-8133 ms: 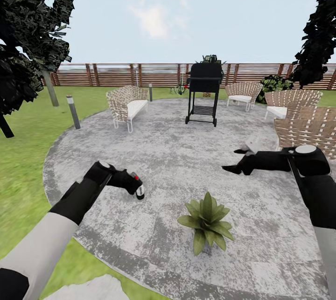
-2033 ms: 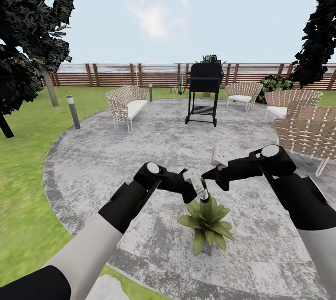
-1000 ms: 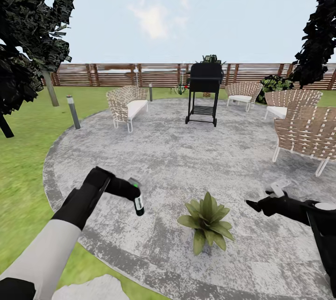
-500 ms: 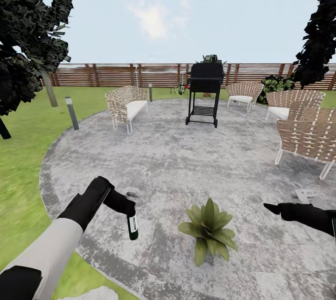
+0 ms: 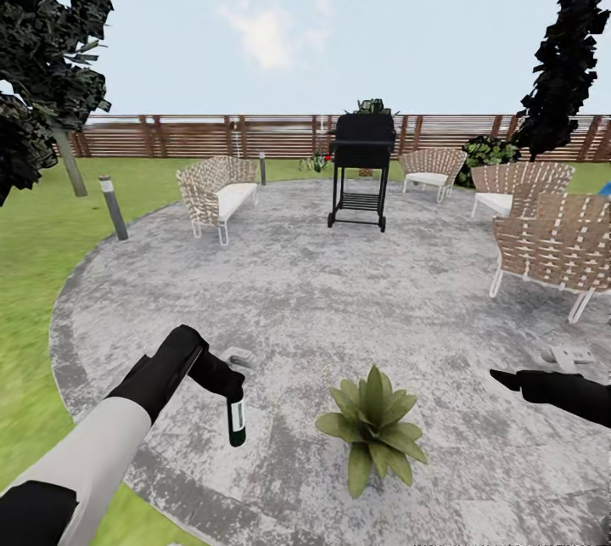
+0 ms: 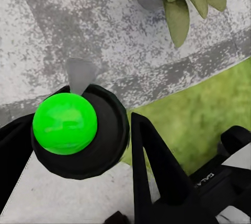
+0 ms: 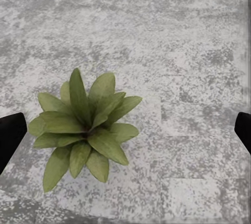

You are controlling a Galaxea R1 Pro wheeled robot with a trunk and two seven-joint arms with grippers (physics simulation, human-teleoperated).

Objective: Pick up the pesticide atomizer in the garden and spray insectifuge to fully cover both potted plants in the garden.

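You have left gripper clamped on pesticide atomizer, lower left; likely light, smooth: grasp body. Right gripper spread, empty.

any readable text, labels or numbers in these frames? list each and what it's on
No text here reads.
Pesticide atomizer in the left claw: pale label on the dark bottle, print too small and blurred to read.
Left arm hardware in the left wrist view: a short pale marking, too blurred to read.
Nothing legible on the grill, chairs or fence.
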